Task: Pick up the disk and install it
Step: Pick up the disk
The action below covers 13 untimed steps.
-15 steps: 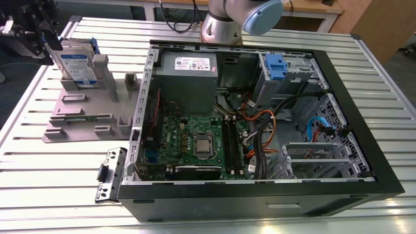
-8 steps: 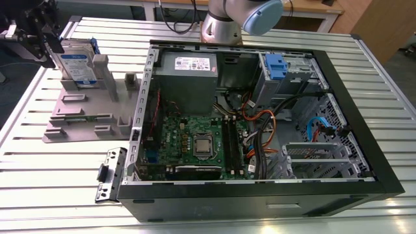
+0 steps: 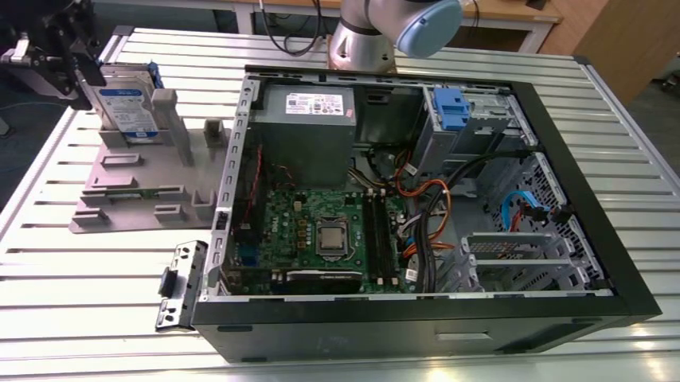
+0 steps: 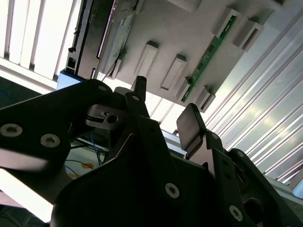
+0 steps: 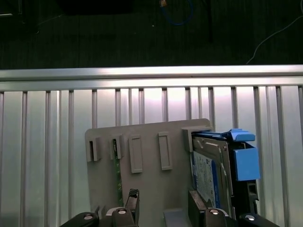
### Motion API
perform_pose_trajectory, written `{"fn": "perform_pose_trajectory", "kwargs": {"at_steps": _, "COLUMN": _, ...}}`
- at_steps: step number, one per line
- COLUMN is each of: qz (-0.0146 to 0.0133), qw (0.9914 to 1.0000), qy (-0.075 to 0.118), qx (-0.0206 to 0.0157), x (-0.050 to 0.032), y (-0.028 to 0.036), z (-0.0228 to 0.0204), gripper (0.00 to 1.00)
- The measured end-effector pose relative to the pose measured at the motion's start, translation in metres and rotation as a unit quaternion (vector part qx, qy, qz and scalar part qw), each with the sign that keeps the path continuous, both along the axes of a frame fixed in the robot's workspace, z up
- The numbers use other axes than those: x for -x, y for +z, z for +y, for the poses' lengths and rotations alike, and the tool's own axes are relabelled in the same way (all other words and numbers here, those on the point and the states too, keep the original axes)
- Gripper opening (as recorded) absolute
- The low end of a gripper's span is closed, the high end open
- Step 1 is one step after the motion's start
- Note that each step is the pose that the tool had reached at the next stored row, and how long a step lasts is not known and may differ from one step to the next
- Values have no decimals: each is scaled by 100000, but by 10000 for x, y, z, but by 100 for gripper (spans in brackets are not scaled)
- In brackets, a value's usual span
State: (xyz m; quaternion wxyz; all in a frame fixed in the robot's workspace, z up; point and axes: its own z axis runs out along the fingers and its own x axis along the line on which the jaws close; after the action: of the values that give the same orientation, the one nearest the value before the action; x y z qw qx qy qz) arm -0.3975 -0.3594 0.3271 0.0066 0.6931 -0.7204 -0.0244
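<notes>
Standing on edge in a slot of the stand [image 3: 117, 199], the disk [image 3: 120, 107] sat at ten o'clock from the case [image 3: 425, 322] in the exterior view, neither lifted nor installed. The gripper [image 4: 163, 108] hung just beside it, at the disk's ten o'clock in that view. Its fingers [image 4: 190, 124] were apart and nothing was between them. By my reading, both the pick-up and the fitting were left to do.

The disk was a flat silver metal slab with a white-and-blue label [image 5: 202, 175] and a blue plastic bracket [image 5: 245, 163] round its edges. The stand was matte grey plastic, with upright posts and rectangular slots. The table [image 3: 64, 270] was ribbed, shiny metal slats. The case was black-framed grey sheet metal with its side open, showing a green board [image 3: 318, 215] and bundled cables. At one o'clock inside it, a bay [image 3: 451, 107] carried a blue plastic piece. The fingers were black, flat-padded and bolted.
</notes>
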Motion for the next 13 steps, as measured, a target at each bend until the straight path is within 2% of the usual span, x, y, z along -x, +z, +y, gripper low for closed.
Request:
{"fn": "perform_pose_trajectory", "kwargs": {"at_steps": 6, "qz": 4, "qw": 100000, "qy": 1, "qx": 1, "x": 0, "y": 0, "z": 100, "gripper": 53}}
{"fn": "perform_pose_trajectory", "kwargs": {"at_steps": 13, "qz": 0, "qw": 100000, "qy": 2, "qx": -2, "x": 0, "y": -3, "z": 146, "gripper": 53}}
